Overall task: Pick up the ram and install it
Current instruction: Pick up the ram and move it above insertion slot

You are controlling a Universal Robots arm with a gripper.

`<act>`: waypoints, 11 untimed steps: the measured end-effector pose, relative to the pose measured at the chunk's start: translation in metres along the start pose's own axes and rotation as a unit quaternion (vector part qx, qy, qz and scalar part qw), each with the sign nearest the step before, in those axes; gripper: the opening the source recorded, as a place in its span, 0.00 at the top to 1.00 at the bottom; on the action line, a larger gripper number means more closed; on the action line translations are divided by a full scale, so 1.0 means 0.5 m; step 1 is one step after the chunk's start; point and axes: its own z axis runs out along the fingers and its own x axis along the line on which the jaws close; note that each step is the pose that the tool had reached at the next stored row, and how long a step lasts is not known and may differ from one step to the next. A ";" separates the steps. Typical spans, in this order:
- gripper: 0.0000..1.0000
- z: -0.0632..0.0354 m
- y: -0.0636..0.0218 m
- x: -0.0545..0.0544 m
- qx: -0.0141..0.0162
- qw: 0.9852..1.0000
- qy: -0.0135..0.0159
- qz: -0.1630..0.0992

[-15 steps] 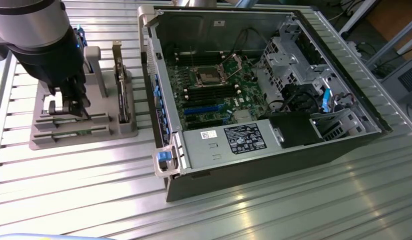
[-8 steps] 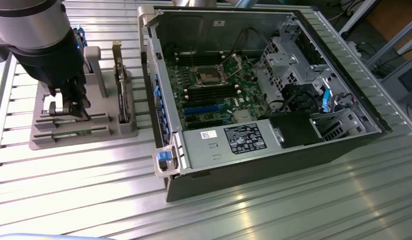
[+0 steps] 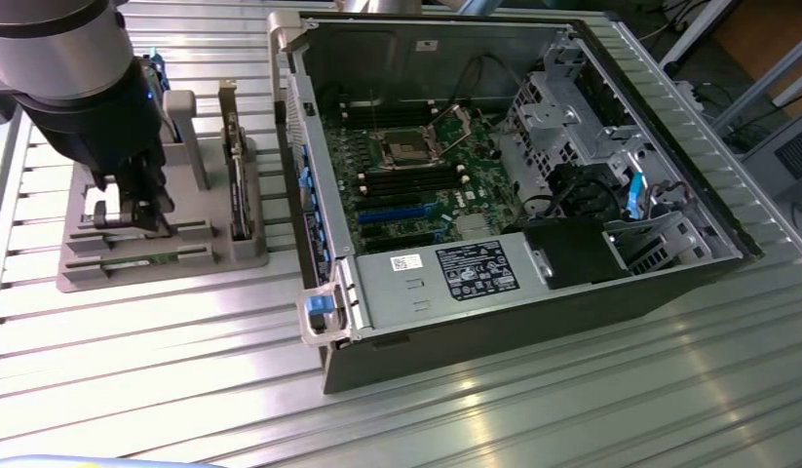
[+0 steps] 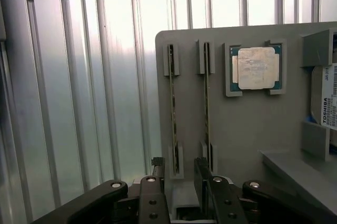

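Two ram sticks stand on edge in slots of a grey holder (image 4: 253, 129). One ram (image 4: 172, 113) runs between my fingertips and the second ram (image 4: 206, 103) lies just beside it. My gripper (image 4: 180, 168) is open, its two fingers astride the near end of the first stick with a gap on each side. In the exterior view the gripper (image 3: 128, 216) hangs low over the grey holder (image 3: 76, 273) at the exterior view's left. The open computer case (image 3: 505, 292) lies to the exterior view's right, with dark memory slots on its motherboard (image 3: 420, 180).
A square silver processor chip (image 4: 256, 68) sits in a pocket of the holder. A hard drive with a white label (image 4: 327, 103) stands at the holder's far side, and stands upright in the exterior view (image 3: 238, 166). A ribbed metal table (image 3: 570, 409) carries everything.
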 end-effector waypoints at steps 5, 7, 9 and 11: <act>0.64 0.003 0.002 0.000 0.000 1.000 0.000 0.000; 0.64 0.005 0.003 0.000 0.000 1.000 0.000 0.000; 0.64 0.007 0.004 0.000 0.000 1.000 0.000 0.000; 0.64 0.008 0.006 0.000 0.000 1.000 0.000 0.000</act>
